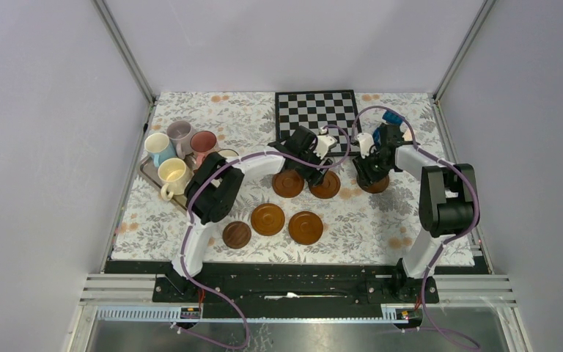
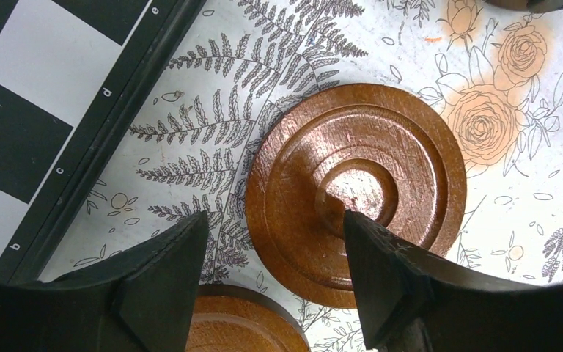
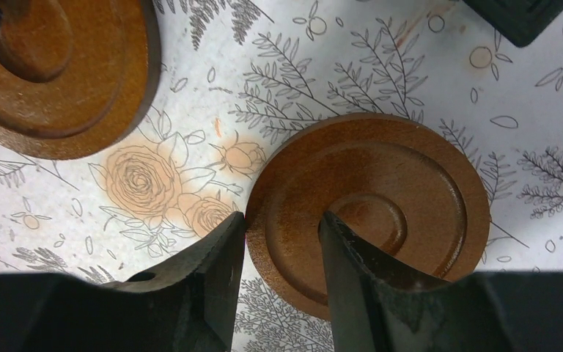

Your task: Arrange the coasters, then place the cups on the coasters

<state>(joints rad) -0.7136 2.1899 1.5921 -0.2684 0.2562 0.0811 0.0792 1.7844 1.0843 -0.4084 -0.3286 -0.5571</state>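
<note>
Fern-and-rose cloth worktop (image 1: 381, 220), plain grey walls. Left end effector (image 2: 276, 215) gapes wide over one coaster (image 2: 381, 147). Right end effector (image 3: 283, 216) narrowly pinches the second coaster (image 3: 410, 183) by its rim. The left arm partly hides the tray (image 1: 146, 170).

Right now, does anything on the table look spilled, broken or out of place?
Nothing is spilled or broken: the orange patches are roses printed on the cloth. Only the front three coasters look uneven: the middle one sits farther back than the darker coaster and the right one.
</note>
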